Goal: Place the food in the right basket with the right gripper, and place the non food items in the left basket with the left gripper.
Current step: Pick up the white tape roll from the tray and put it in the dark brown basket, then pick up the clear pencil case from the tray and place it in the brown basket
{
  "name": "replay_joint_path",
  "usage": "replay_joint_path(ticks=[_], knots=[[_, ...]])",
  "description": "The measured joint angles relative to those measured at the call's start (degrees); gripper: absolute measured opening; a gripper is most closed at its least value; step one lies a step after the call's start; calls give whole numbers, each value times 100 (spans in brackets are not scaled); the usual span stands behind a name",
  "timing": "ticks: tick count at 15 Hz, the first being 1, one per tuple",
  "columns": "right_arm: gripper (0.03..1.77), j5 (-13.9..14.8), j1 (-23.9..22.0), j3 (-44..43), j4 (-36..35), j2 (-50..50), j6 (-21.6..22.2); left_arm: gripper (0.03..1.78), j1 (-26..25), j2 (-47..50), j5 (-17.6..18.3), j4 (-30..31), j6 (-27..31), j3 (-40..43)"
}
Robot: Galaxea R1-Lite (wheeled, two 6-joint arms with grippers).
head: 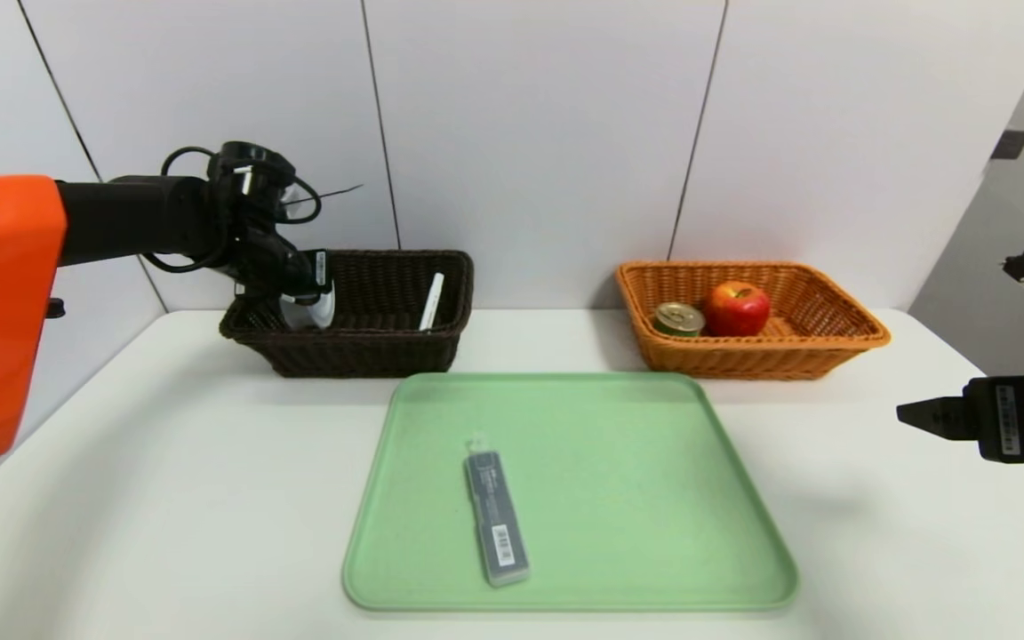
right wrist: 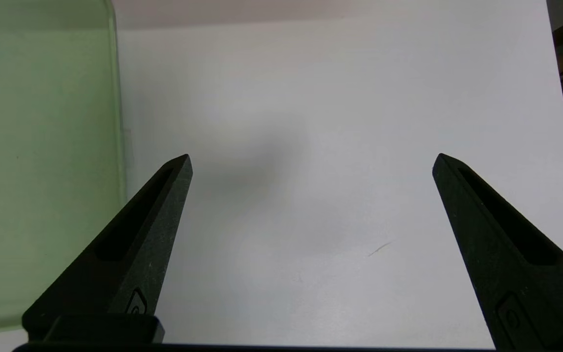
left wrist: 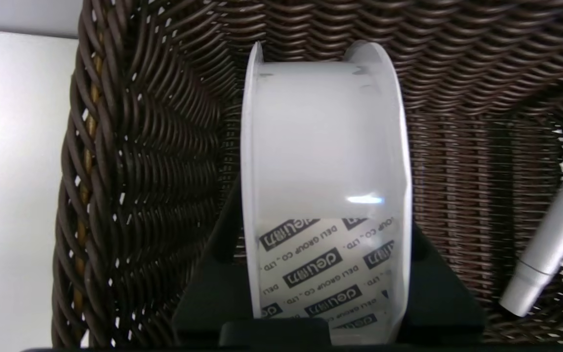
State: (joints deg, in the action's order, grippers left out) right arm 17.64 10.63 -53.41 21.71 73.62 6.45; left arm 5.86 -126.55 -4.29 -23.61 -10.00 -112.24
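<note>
Your left gripper [head: 306, 302] is lowered inside the dark brown basket [head: 370, 351] at the back left of the white table [head: 165, 480], its fingers clamped on the flat sides of a roll of clear tape [left wrist: 325, 195]. The roll hangs on edge just above the basket floor, likely so it can be let go without bouncing. A white pen [head: 431, 302] already leans against the basket's right wall, near the roll but apart from it.

The orange basket [head: 832, 342] at the back right holds an apple [head: 737, 308] and a small can [head: 678, 318], side by side.

On the green tray [head: 654, 498] in front, one thing remains: a long grey case [head: 496, 517], which looks non-food and so would go to the left basket.

Your right gripper [right wrist: 311, 164] waits over bare table beside the tray's right edge, fingers spread wide with nothing between them, probably to stay out of the way
</note>
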Motion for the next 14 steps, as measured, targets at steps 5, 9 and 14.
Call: replay_joint_path(ticks=[5,9,14], knots=[[170,5,0,-4,-2,68,2,93,9,-88,-13,30,96,-5],[170,-4,6,-4,-2,127,0,124,72,72,-11,71,72,-52],[170,0,6,29,-13,251,20,146,675,1178,-290,-741,-262,-68]])
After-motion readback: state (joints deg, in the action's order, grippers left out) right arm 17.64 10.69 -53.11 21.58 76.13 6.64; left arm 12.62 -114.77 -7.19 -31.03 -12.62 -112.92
